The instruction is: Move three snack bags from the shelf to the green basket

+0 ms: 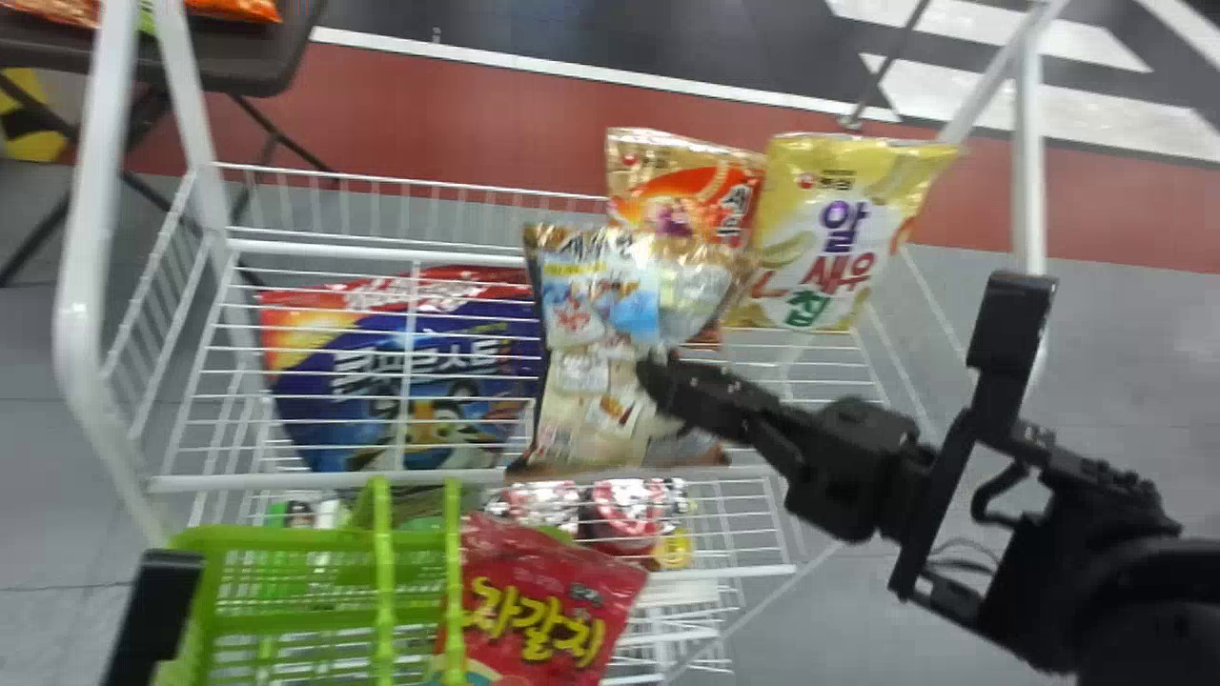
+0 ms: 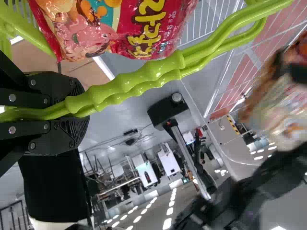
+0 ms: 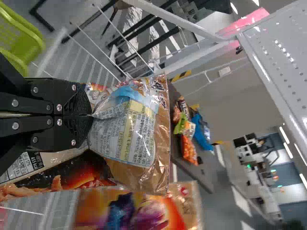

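Right hand (image 1: 660,376) closed on snack bag (image 1: 586,405), long axis upright; left hand (image 2: 82,113) closed on handles (image 2: 136,82).

Korean lettering (image 1: 838,227) — on snack bags (image 1: 591,419)

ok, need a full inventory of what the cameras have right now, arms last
Wire rack: 1, white, centre of head view
Blue-and-red bag: 1, left part of rack, behind front wires
Gold-and-orange bag: 1, behind the held bag
Yellow-and-white bag: 1, right of the gold-and-orange one
Held bag: 1, gold and cream, in right fingers
Lower-shelf packs: several, red-white and green, count unclear
Basket: 1, green, in front of rack
Red bag: 1, sticking out at basket's right side
Table: 1, dark, beyond rack's left side
Table packs: several, orange, blue, green, on table
Floor: grey, red strip
Left fingers: black, closed on basket handle
Right fingers: black, pinching held bag
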### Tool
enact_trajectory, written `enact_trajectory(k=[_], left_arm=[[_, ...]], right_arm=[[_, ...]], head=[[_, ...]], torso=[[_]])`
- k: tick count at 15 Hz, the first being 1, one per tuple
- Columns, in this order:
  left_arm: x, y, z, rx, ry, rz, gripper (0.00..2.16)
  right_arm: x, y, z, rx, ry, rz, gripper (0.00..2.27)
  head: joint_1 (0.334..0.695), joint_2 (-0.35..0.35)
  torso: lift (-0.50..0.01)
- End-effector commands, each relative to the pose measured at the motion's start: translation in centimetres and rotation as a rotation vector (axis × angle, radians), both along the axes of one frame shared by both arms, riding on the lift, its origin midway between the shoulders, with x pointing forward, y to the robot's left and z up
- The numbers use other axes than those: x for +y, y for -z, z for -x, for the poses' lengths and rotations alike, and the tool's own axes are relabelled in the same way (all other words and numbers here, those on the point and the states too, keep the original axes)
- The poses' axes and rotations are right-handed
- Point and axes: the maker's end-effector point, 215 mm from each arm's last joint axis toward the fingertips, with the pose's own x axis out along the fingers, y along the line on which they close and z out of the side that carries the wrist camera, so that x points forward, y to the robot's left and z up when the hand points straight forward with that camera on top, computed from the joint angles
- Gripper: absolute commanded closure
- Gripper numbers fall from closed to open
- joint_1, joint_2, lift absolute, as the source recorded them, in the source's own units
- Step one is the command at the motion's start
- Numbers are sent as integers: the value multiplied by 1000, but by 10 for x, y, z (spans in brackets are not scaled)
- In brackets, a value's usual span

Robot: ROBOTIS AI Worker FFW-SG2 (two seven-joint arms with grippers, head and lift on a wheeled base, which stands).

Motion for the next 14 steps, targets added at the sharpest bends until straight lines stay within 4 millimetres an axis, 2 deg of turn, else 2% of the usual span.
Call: enact_trajectory(k=[1, 3, 6, 7, 10, 14], left_arm=[[0, 2, 3, 18, 4, -11, 1821], [0, 4, 4, 19, 5, -20, 1818], [-5, 2, 11, 25, 17, -22, 1821], [-6, 1, 13, 26, 20, -19, 1821], [-2, -4, 15, 19, 16, -16, 1821], [-5, -11, 22, 9, 27, -10, 1821]], right_arm=[[-14, 10, 33, 96, 12, -19, 2243], [-16, 20, 63, 181, 4, -41, 2243], [-6, 49, 102, 337, -17, -81, 2243], [-2, 57, 109, 365, -28, -83, 2243], [13, 98, 133, 481, -56, -41, 2243], [21, 136, 152, 587, -73, -16, 2243]], head=[[695, -350], [695, -350], [695, -350], [695, -350], [695, -350], [695, -350]], torso=[[-47], [-47], [-47], [-47], [-47], [-47]])
